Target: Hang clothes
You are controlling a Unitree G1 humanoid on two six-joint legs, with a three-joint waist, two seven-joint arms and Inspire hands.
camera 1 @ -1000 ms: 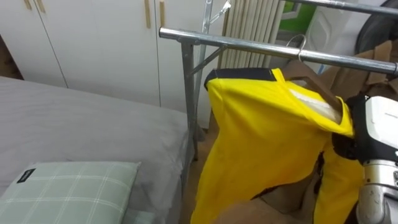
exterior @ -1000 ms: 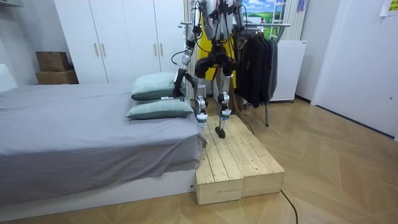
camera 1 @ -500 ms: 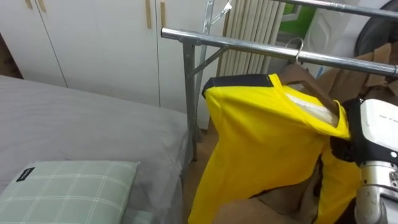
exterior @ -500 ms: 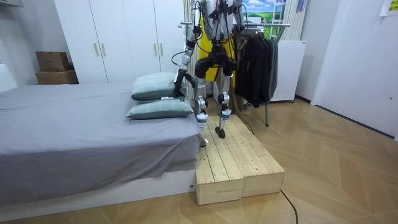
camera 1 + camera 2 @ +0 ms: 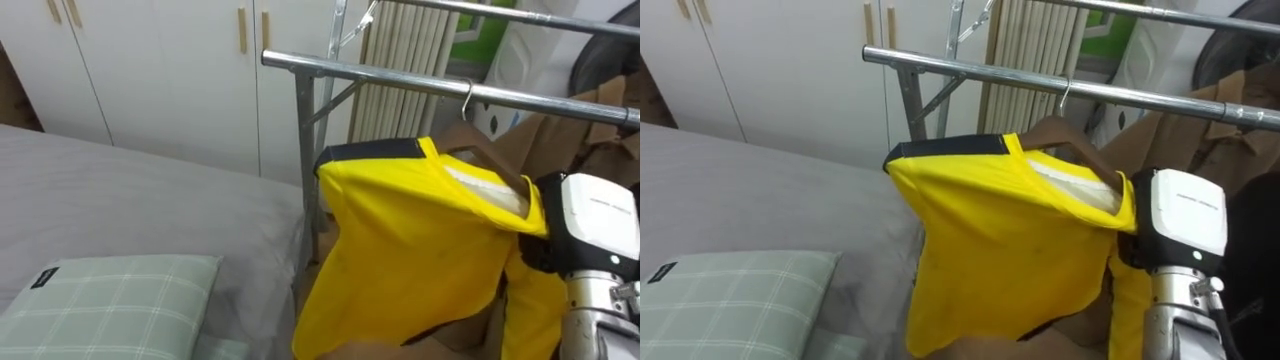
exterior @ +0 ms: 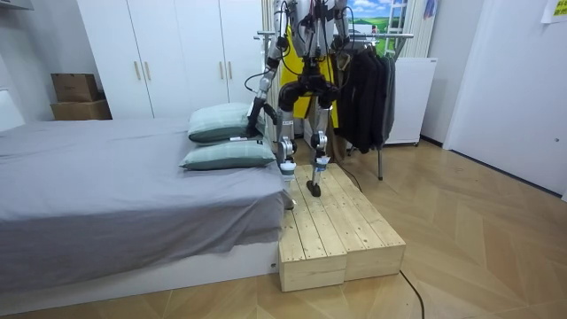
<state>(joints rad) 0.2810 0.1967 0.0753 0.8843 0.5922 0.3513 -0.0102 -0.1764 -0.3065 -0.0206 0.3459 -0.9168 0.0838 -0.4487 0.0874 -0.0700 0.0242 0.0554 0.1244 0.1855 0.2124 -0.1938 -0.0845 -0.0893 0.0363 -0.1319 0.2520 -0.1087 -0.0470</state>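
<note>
A yellow shirt (image 5: 420,250) with a dark shoulder panel hangs on a wooden hanger (image 5: 490,160). The hanger's metal hook (image 5: 468,92) is up against the steel rail (image 5: 380,75) of the clothes rack. My right forearm (image 5: 598,215) rises from the lower right, close against the shirt's right shoulder. The hand beyond it is closed on the cloth. In the room view I stand on a wooden platform (image 6: 332,221) facing the rack. My left hand (image 6: 253,127) hangs low beside the bed's pillows.
A grey bed (image 5: 120,200) with a green checked pillow (image 5: 110,300) lies to my left, right against the rack's upright post (image 5: 305,150). White wardrobe doors (image 5: 150,60) and a radiator (image 5: 410,50) stand behind. A brown coat (image 5: 590,110) and dark clothes (image 6: 363,89) fill the rail's right part.
The shirt and hanger have moved a little left and down, so the hook sits lower against the rail. My right forearm followed. The view itself shifted slightly.
</note>
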